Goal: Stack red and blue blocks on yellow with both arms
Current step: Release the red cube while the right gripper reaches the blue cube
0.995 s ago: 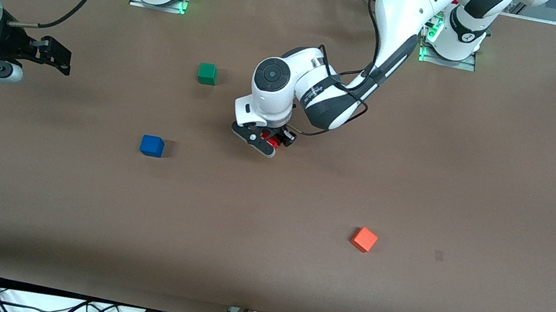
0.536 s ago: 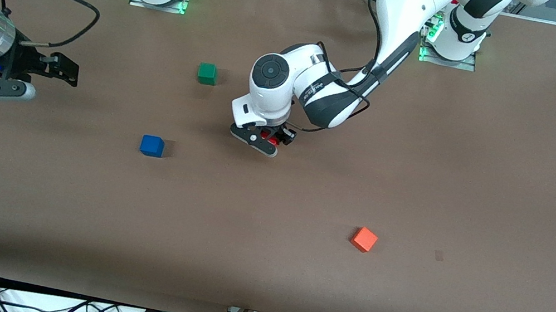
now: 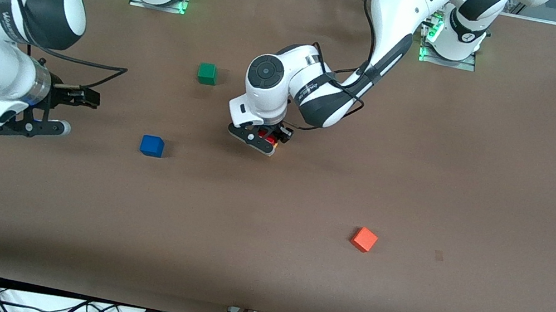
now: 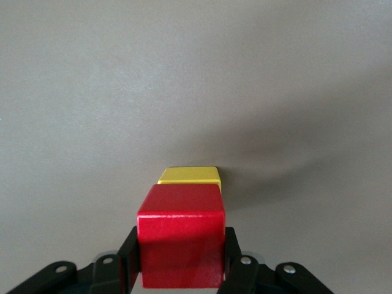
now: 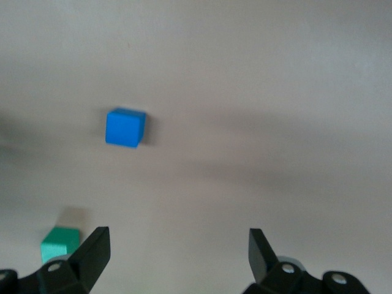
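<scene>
At the right arm's end of the table, we see the right gripper [image 3: 56, 113] hanging high over the bare brown table [image 3: 481, 156], its fingers [image 5: 92, 251] spread wide with nothing between them. In the right wrist view, the blue block [image 5: 125, 127] and the green cube [image 5: 60, 242] both lie ahead of those open fingers.

Next along, the blue block [image 3: 152, 145] sits alone on the table, near the right gripper but apart from it. The green cube [image 3: 207, 73] stands farther from the front camera than the blue block.

Around the middle of the table, we find the left gripper [image 3: 258, 138] low over the surface, clamped on the red block [image 3: 265, 135]. In the left wrist view, the red block [image 4: 180, 242] is pinched between the two black fingers [image 4: 236, 269], and the yellow block [image 4: 190, 176] shows just past its top edge, partly covered by it. We cannot tell whether the red block touches the yellow one.

Toward the left arm's end, the orange-red cube [image 3: 364, 239] lies by itself, nearer the front camera than all the other cubes and well apart from them.
</scene>
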Motion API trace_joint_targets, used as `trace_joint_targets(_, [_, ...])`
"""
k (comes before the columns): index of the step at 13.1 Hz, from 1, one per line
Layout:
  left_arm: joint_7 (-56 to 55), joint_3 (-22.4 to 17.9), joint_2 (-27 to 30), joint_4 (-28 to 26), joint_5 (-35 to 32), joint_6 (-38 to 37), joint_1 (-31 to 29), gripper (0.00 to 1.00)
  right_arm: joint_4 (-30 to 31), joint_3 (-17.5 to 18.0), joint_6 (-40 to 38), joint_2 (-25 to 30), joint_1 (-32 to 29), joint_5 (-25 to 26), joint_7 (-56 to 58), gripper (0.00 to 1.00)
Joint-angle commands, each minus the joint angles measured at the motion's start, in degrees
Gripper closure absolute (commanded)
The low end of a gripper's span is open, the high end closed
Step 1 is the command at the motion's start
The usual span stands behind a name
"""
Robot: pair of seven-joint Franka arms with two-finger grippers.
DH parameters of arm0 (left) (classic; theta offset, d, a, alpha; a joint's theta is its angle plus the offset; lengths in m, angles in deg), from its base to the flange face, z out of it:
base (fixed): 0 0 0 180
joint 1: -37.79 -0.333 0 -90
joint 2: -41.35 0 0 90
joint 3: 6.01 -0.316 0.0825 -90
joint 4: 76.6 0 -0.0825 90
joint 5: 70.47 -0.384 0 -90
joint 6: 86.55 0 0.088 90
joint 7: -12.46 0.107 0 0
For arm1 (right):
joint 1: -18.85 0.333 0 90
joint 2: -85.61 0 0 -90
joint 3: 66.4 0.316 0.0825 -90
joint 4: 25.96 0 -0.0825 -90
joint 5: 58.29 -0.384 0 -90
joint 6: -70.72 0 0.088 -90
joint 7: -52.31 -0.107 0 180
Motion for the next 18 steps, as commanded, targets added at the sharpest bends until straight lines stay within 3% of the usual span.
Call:
trace_joint_targets(1, [-0.95, -0.38, -1.58, 3.20, -0.96, -1.40, 0.84, 0.95, 2.37, 0.26, 6.51, -1.55, 0.33, -1.27, -4.06, 0.00])
trace_joint_targets(3, [-0.95, -0.38, -1.84, 3.29, -0.96, -1.40, 0.84, 0.94, 4.74, 0.52, 12.57, -4.45, 0.77, -4.67, -8.97, 0.00])
trace_joint_targets(4, [-0.95, -0.38, -1.84, 3.29, -0.96, -1.40, 0.75, 0.83, 6.84, 0.61, 16.52, -5.60, 1.56, -5.65, -9.95, 0.00])
trace_joint_targets(5, [-0.87, -0.38, -1.84, 3.29, -0.96, -1.48, 0.67, 0.01, 9.48, 0.53, 21.17, -6.30, 2.52, -5.75, -10.40, 0.00])
trace_joint_targets(8, [-1.74, -0.29, -1.05, 3.38, -0.69, -1.92, 0.23, 0.00, 18.00, 0.61, 32.09, -6.31, 4.20, -5.75, -10.58, 0.00])
trace_joint_targets(11, [-1.22, -0.21, 0.27, 6.52, 0.45, -9.10, -2.13, 0.00, 21.62, 1.40, 35.62, -6.31, 4.20, -5.75, -10.67, 0.00])
trace_joint_targets(15, [2.01, 0.14, 3.86, 7.95, 0.19, -11.77, -12.83, 0.00, 26.63, 3.07, 43.00, -6.66, 4.29, -5.75, -13.92, 0.00])
trace_joint_targets(18, [6.25, -0.38, 8.25, 7.86, -0.34, -11.94, -20.85, 0.00, 27.26, 3.16, 44.42, -7.45, 4.29, -5.75, -14.01, 0.02])
